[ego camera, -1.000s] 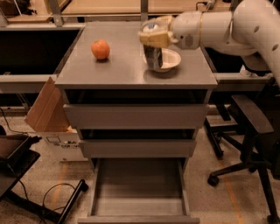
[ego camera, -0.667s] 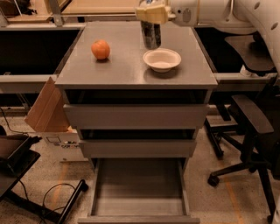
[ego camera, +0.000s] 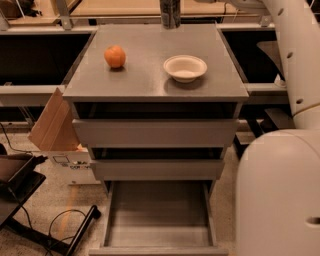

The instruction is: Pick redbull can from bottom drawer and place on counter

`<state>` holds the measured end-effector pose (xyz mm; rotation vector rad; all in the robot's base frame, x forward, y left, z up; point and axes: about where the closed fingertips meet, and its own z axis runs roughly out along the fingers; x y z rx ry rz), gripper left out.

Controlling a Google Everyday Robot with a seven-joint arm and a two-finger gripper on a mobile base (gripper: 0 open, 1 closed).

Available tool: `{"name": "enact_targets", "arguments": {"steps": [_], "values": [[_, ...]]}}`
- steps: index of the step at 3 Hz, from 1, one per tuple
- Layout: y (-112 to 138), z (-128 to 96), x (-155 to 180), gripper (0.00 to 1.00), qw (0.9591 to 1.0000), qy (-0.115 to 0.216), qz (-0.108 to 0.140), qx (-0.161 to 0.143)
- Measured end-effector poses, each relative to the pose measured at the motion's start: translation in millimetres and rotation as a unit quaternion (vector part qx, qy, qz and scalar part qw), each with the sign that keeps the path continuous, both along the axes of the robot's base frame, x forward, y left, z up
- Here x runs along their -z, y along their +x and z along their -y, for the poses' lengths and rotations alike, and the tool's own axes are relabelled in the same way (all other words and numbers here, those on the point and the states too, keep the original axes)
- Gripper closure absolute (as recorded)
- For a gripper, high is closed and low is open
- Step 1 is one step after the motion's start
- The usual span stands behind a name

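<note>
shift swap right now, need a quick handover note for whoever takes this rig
Claw: out of the picture, above the top edge; only the arm shows at the right.
Redbull can: its lower part shows in the air over the far edge of the counter. Its top is cut off, but it is still held in the claw.
Bottom drawer: pulled open, no can in it.
On the counter: orange fruit and white bowl, both apart from the can.
Done: can is out of the drawer and up at the counter.
Left: set the can down on the counter, let go, then back the claw away.
</note>
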<state>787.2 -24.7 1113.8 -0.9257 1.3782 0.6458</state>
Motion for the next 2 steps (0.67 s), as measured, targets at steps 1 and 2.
{"name": "enact_targets", "arguments": {"steps": [1,2], "values": [[40.4,22.1,-30.1,1.00,0.9967,0.036,0.034,0.064],[70.5,43.8,-44.8,1.00,0.9886,0.071,0.070,0.113]]}}
